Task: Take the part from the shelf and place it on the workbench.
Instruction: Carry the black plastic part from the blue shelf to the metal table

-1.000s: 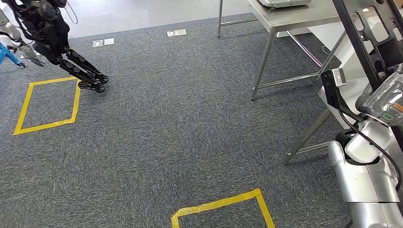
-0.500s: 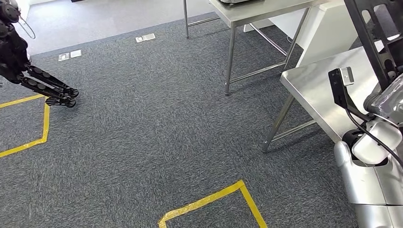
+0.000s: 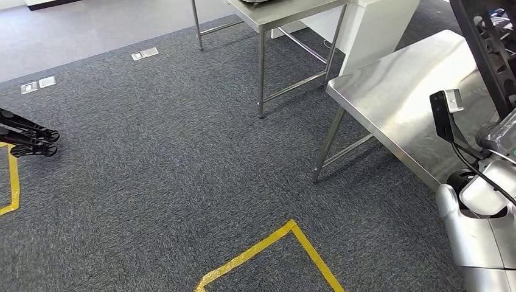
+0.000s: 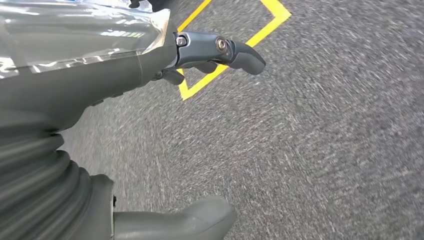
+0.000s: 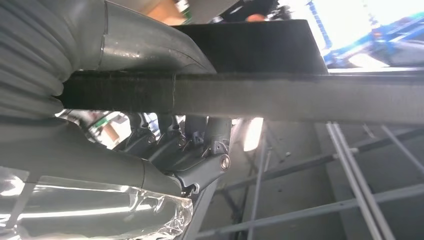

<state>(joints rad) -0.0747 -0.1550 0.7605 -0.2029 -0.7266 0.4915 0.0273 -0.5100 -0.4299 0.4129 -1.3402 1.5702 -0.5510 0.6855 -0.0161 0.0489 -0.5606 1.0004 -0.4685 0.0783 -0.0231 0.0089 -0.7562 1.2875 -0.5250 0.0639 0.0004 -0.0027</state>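
The part [image 3: 485,45] is a long black frame standing up at the right edge of the head view, over the steel workbench [image 3: 395,97]. My right hand [image 5: 170,160] grips it; in the right wrist view the dark fingers [image 5: 192,142] curl around its black bar [image 5: 240,95]. In the head view the plastic-wrapped right hand [image 3: 500,139] sits just below the part, above the bench's near corner. My left hand [image 4: 115,85] hangs over grey carpet with its fingers [image 4: 235,50] and thumb [image 4: 195,222] apart and nothing between them.
A second steel table [image 3: 277,12] and a white cabinet [image 3: 374,27] stand behind the workbench. Yellow tape [image 3: 268,252] marks a square on the carpet in front of me. Another robot's black feet [image 3: 27,134] are at the far left. Floor sockets [image 3: 145,53] lie beyond.
The whole view has swung to the right: the tables have slid left and closer, and the other robot has moved almost out at the left. My right hand still holds the part.
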